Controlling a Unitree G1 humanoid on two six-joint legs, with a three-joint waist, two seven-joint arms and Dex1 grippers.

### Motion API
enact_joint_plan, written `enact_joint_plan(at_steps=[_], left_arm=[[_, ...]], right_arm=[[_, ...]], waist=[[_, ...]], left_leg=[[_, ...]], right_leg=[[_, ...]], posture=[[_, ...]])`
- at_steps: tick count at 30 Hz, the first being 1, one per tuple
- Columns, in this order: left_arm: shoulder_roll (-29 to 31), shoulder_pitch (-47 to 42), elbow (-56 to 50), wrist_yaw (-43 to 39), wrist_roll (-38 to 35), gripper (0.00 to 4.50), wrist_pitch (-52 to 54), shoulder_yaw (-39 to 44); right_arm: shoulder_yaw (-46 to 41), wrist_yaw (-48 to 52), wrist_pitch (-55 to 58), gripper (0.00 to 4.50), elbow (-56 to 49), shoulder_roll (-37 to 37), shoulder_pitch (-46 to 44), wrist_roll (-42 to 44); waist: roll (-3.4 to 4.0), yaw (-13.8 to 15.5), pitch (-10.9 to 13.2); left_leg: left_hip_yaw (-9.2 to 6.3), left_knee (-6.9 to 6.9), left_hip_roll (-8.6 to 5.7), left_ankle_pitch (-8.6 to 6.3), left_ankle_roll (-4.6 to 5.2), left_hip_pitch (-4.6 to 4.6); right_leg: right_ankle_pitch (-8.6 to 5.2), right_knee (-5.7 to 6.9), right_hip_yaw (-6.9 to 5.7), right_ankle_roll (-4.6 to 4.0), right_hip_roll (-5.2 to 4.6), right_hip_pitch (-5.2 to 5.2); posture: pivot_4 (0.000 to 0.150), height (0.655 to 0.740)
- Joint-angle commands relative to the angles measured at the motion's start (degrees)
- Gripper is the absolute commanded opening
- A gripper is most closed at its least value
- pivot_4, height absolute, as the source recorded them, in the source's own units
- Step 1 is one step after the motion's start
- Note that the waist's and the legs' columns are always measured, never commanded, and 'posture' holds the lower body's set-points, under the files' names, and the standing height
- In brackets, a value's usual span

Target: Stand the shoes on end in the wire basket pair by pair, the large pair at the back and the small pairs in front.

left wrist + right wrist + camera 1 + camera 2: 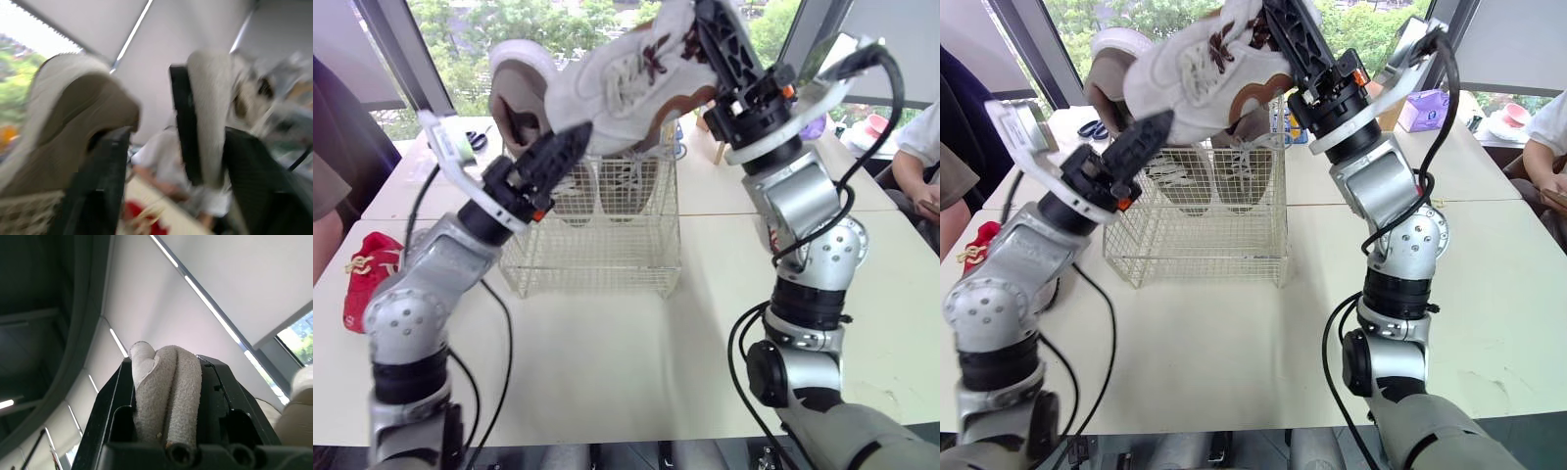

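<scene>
1. The raised shoes [626, 73], white and brown, hang above the wire basket [597, 255], at its 12 o'clock. Their heels run out of view.
2. Another pair [607, 191] stands on end at the back of the basket, half hidden behind the raised shoes and the mesh.
3. A red shoe [367, 269] lies on the surface [636, 372] at the basket's 9 o'clock, partly behind the left arm.
4. The right arm reaches steeply up. The right claw [168, 363] is clamped on two folded layers of pale suede of the raised shoes.
5. The left arm slants up toward 1 o'clock. The left claw [573, 139] is at the shoes' toe end, its fingers [98, 196] spread apart.
</scene>
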Motion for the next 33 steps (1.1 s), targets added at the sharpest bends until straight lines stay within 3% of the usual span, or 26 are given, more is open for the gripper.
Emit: enact_joint_plan(at_steps=[1, 6, 11, 16, 27, 33], left_arm=[[3.75, 3.73, -5.11, 3.68, 4.74, 3.41, 2.78, -0.54], [8.92, 10.43, -12.12, 5.04, 8.4, 3.41, 4.14, 0.81], [14.19, 21.28, -18.27, 1.57, 5.56, 3.41, 5.65, 3.18], [14.27, 25.62, -17.26, -0.53, 6.03, 3.41, 5.03, 3.3], [16.77, 25.68, -15.27, -3.05, 5.87, 3.41, 5.59, 4.44], [16.05, 23.89, -14.32, -2.69, 7.21, 3.44, 5.87, 2.5]], right_arm=[[-2.02, 8.17, 0.37, 1.23, 1.02, -4.74, -5.08, -0.67], [1.96, 25.34, 1.6, 1.23, 8.92, -15.97, -8.26, -12.24], [14.2, 48.12, -7.06, 1.23, 18.12, -24.46, -13.37, -32.95], [21.42, 58.0, -20.98, 1.23, 25.11, -22.48, -16.11, -48.59], [26.01, 69.42, -34.0, 1.23, 38.31, -16.23, -18.62, -62.09], [24.54, 70.36, -36.69, 3.92, 44.62, -14.53, -20.37, -64.89]], waist=[[0.04, 0.23, 0.03], [0.0, 0.23, 0.02], [0.05, -0.13, 0.05], [0.04, 0.0, 0.06], [0.04, 0.25, 0.06], [0.04, 0.1, 0.06]], left_leg=[[0.0, -0.02, 0.0, 0.0, 0.0, 0.0], [0.0, -0.03, 0.01, -0.01, 0.01, -0.01], [0.18, -0.14, 0.03, -0.03, 0.03, 0.0], [0.17, -0.19, 0.1, -0.03, 0.02, 0.03], [0.15, -0.19, 0.0, -0.03, -0.02, 0.0], [0.15, -0.33, -0.04, -0.01, -0.07, 0.0]], right_leg=[[-0.01, -0.04, 0.0, -0.01, 0.0, 0.0], [-0.13, -0.18, 0.0, -0.22, -0.01, 0.05], [-0.14, -0.24, 0.08, -0.25, -0.06, -0.05], [-0.15, -0.24, 0.06, -0.26, 0.02, -0.08], [-0.14, -0.26, 0.04, -0.27, -0.17, -0.08], [-0.13, -0.25, 0.03, -0.27, -0.27, -0.13]], posture=[[0.15, 0.74], [0.15, 0.74], [0.15, 0.74], [0.15, 0.74], [0.15, 0.74], [0.15, 0.74]])
